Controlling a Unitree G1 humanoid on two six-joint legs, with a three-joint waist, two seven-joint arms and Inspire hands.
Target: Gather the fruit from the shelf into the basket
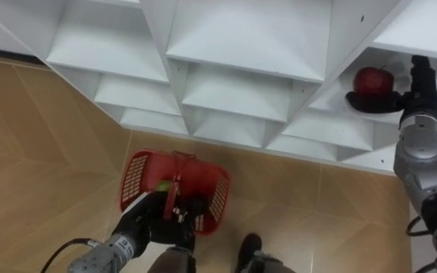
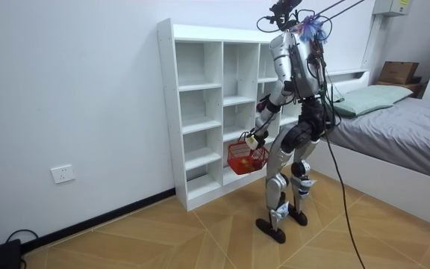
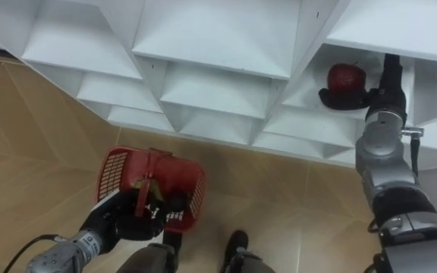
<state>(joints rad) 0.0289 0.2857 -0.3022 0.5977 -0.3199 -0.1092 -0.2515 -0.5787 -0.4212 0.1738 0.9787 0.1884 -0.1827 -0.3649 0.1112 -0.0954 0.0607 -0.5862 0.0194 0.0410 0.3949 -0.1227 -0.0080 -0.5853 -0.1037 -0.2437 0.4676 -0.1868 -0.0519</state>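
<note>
Right hand is inside a right-column compartment of the white shelf unit, fingers open at the near side of the red apple. The apple sits near the board's front edge, with open space above it. Left hand is clenched on the handle of the red basket, which hangs free over the wood floor, clear of the shelf front. There's a small green thing in the basket. Room view: the robot stands upright facing the shelves, with a bed close behind on the room view's right.
</note>
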